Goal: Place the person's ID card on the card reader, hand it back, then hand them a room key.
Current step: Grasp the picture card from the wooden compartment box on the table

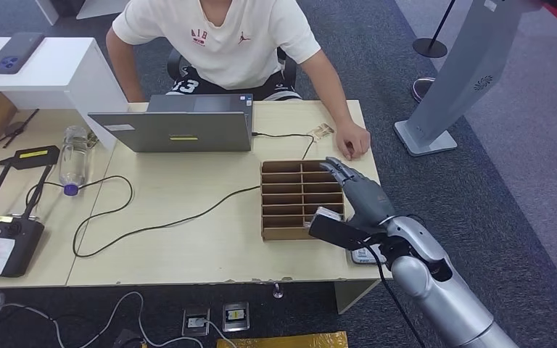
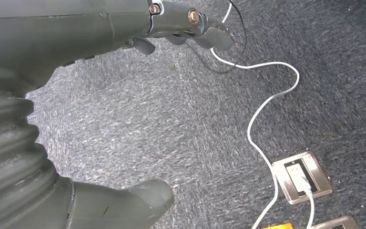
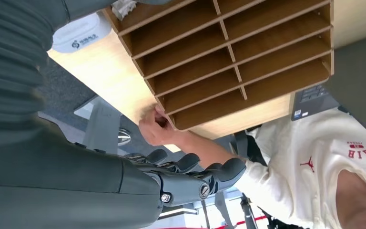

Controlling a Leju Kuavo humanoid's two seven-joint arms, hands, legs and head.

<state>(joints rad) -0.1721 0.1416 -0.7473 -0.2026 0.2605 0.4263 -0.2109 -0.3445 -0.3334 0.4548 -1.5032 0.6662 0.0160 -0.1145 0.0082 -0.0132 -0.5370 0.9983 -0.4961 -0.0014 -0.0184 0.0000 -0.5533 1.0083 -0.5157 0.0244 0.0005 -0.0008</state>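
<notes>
Across the pale wooden surface (image 1: 188,217), faced a seated person (image 1: 221,36) in a white shirt, close enough for handovers either way. Saw grey carpet (image 1: 522,181) all round, a grey stand (image 1: 457,80) to the right, and floor sockets (image 2: 301,176) with a white cable (image 2: 262,114) below.

Noted a grey laptop (image 1: 181,130) at the far side and a black cable (image 1: 152,225) looping over the middle. Found a wooden slotted organiser (image 1: 294,199) near the right end, probably kept there so room keys sat within the right arm's reach; something whitish (image 1: 326,212) lay in one slot, too small to name.

Held the right hand (image 1: 359,190) above the organiser's right end, fingers stretched forward and gripping nothing, seemingly ready to receive the card. Let the left hand (image 2: 100,33) hang over the carpet, fingers and thumb apart, nothing in it, likely idle for this step.

Spotted the white card reader (image 3: 81,33) on the surface just beside the organiser, under the right wrist.

Could not pick out the ID card for certain: person's hand (image 1: 353,139) rested on the surface's far right corner, near the right hand's fingertips, with a small pale item (image 1: 323,130) just beside it, too small to identify. Judged the task barely begun, card not yet on the reader.
</notes>
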